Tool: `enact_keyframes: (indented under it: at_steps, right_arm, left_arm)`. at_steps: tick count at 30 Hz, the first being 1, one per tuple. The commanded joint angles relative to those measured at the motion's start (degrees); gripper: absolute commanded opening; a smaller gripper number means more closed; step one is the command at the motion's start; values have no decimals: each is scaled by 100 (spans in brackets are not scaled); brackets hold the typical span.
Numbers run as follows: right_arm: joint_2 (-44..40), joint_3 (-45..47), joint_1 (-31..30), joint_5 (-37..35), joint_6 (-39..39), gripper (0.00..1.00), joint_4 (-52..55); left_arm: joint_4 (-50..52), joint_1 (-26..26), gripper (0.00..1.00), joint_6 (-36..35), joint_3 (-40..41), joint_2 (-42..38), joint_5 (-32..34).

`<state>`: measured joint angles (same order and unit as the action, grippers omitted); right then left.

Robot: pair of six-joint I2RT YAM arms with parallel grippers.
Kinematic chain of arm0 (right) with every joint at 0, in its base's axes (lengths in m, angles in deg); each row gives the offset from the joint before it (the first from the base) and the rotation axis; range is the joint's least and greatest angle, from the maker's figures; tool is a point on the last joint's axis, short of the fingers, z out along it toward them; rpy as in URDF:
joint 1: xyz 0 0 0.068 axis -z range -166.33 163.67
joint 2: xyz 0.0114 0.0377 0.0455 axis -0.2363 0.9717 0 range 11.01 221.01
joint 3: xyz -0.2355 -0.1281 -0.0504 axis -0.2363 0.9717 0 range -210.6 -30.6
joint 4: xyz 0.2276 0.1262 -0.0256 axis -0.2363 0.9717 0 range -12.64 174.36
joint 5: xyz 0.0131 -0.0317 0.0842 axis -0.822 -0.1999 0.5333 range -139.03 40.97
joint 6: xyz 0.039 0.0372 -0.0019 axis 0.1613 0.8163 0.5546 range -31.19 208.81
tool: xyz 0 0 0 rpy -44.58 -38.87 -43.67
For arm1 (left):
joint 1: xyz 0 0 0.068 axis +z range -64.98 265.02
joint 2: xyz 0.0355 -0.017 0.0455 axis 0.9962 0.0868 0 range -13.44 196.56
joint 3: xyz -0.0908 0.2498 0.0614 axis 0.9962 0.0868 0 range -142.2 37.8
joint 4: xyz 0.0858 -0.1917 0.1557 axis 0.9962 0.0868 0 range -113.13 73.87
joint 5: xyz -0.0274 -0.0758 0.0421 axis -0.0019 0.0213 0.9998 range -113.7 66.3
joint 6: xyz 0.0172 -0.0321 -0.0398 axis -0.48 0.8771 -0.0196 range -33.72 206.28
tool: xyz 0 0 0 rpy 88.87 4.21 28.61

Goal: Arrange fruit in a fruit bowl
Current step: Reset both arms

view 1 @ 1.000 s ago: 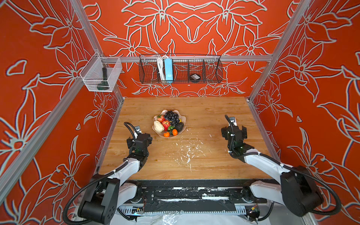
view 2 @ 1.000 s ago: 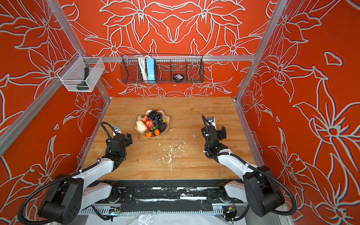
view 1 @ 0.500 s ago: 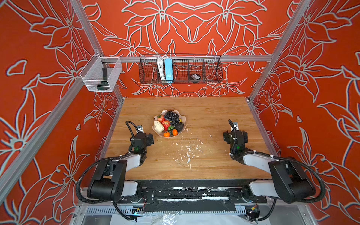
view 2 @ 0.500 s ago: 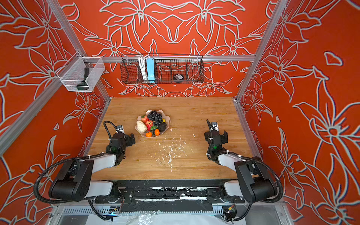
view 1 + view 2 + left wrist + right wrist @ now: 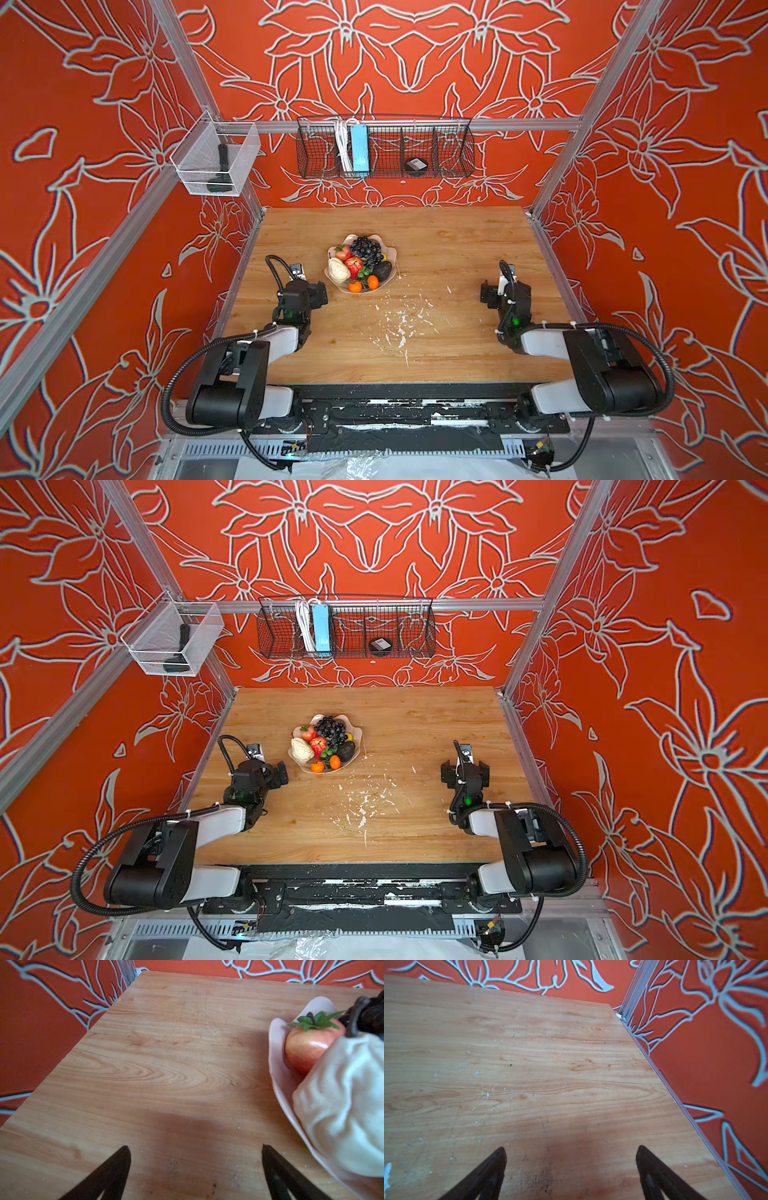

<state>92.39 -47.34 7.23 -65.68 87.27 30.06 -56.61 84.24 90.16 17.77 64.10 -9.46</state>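
Readable text: none | pale label on small black item (image 5: 415, 164) in wire basket (image 5: 453, 156) — too small to read

Twin overhead views, wrist cameras near table (image 5: 166, 1064)

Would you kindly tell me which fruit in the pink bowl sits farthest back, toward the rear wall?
The dark purple grape bunch: it fills the fruit bowl's rear edge, while the two small oranges lie at the front rim.
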Motion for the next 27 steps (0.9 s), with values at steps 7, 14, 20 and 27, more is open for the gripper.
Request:
enact_keyframes:
  at_steps: [7,14,20,27]
  right_arm:
    - [-25,-58,50,153,69,98,-95]
    - [-26,-67,47,166,76,98,-68]
    - [-9,-111,62,202,100,98,1]
    - [-37,-105,108,236,119,98,17]
  left_arm:
    - [-43,24,98,51,-53,-29,-27]
    - [-41,21,98,51,-50,-37,-27]
    - [-39,22,98,51,-49,-36,-27]
    - [-42,22,98,51,-56,-35,-27]
